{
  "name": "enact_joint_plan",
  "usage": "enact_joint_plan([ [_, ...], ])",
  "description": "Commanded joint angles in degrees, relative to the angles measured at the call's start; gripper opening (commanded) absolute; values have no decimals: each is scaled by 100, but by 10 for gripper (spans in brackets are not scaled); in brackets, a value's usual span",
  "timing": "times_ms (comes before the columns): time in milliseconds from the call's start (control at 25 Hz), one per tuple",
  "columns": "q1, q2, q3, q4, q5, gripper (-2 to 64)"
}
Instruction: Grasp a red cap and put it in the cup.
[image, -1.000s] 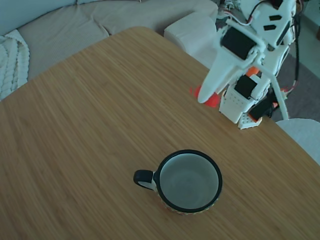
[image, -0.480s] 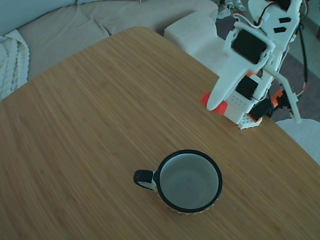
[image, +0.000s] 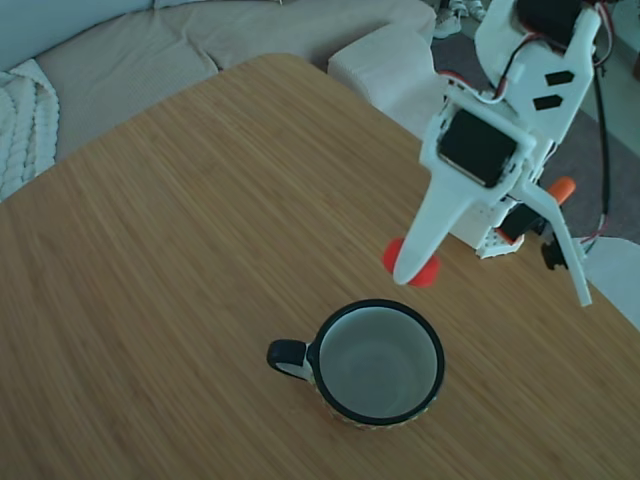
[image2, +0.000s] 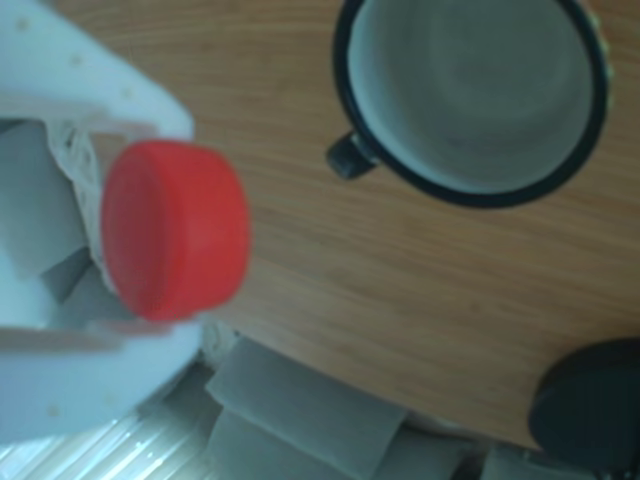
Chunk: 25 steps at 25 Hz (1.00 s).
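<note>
While clamped on the red cap (image2: 175, 230), end effector (image: 409, 268) raised, near the cup (image: 380, 362).

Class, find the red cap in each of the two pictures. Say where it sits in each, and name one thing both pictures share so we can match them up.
Fixed view: the red cap is right of centre, at the tip of the gripper, just above the cup.
Other view: the red cap fills the left middle, clamped between the white fingers, lower left of the cup.
Shared landmark: the cup's black rim and handle.
</note>
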Motion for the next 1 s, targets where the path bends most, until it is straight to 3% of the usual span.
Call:
enact_joint_plan([
  [0, -290, -229, -527, -70, 132, 4],
  [320, -352, -1169, -896, -114, 229, 4],
  [960, 229, -2145, -492, -272, 229, 5],
])
